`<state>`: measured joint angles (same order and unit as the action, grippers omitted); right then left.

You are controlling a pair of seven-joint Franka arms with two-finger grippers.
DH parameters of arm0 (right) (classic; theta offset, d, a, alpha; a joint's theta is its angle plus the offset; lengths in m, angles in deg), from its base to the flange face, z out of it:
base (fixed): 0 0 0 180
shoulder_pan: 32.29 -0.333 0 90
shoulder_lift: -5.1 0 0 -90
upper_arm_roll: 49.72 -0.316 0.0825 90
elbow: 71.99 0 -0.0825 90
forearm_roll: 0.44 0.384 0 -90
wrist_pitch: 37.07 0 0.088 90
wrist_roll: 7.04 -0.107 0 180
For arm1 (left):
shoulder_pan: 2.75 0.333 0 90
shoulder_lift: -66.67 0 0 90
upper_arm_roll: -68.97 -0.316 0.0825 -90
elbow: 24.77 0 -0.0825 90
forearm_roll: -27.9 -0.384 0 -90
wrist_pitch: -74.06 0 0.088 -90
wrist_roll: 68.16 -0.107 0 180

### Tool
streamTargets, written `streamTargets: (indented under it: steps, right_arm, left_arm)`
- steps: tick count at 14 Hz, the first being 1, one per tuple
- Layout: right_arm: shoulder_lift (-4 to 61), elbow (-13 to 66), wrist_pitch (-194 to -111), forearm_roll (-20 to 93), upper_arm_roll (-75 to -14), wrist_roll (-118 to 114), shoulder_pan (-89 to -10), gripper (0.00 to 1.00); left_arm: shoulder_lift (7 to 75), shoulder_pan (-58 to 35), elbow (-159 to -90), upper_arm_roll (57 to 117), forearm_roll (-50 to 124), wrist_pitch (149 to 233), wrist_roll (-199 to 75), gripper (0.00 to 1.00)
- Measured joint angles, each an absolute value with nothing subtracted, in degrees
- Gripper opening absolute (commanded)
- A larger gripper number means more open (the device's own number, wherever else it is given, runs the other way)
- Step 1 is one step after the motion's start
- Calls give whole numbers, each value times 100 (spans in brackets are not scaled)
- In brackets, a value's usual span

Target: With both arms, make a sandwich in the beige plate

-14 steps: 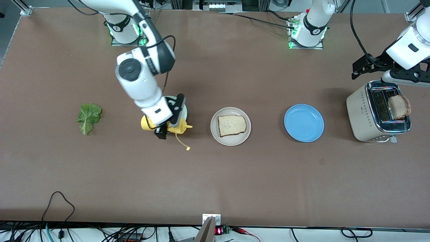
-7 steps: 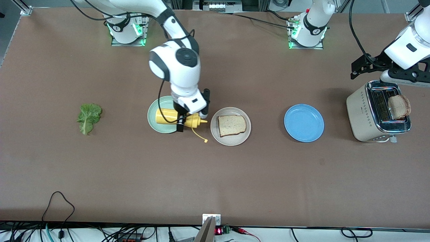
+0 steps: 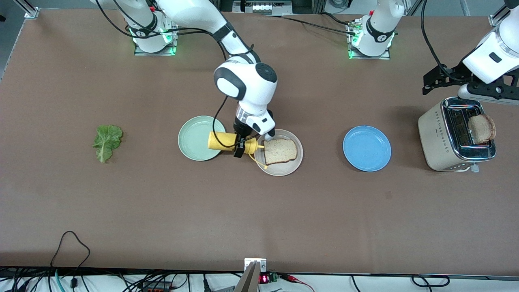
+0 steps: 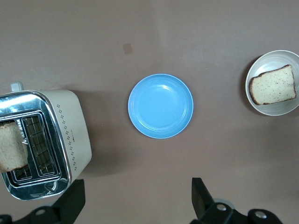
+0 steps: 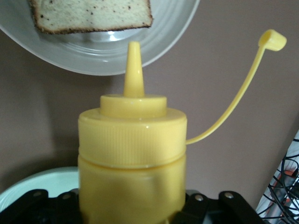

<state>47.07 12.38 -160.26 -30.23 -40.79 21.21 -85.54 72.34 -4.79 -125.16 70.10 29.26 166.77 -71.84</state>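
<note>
yellow squeeze bottle (image 3: 227,141), mint green plate (image 3: 194,138), blue plate (image 3: 367,148), toaster (image 3: 440,138)

Three plates (image 3: 367,148), two bread slices (image 3: 279,151), one lettuce leaf (image 3: 106,142), one bottle (image 3: 227,141), one toaster (image 3: 456,134).

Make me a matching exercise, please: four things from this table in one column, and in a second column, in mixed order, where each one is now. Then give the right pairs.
Things
1. lettuce leaf
2. mustard bottle
3. bread slice
4. toasted slice

Places
A. in the toaster
B. on the beige plate
C. held on its side in the right end effector, tip over the beige plate's rim
D. on the bare table, toward the right arm's end

Pairs: 1-D, 2-C, 3-B, 4-A
</note>
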Motion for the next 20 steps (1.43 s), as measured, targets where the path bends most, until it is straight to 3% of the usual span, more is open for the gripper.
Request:
streamTargets:
  steps: [5,11,20]
  right_arm:
    - [5111,904,-15923,-3069,-3962,1912,-8741,33]
    - [5083,702,-15840,-2986,-3829,1865,-8695,34]
    - [3875,884,-15763,-646,-3785,3918,-7650,34]
  left_arm:
    - [7234,-479,-12516,7011,2926,16664,-7184,100]
    - [7234,-479,-12516,7019,2926,16629,-7184,100]
    - [7234,-478,-12516,7041,2926,16625,-7184,100]
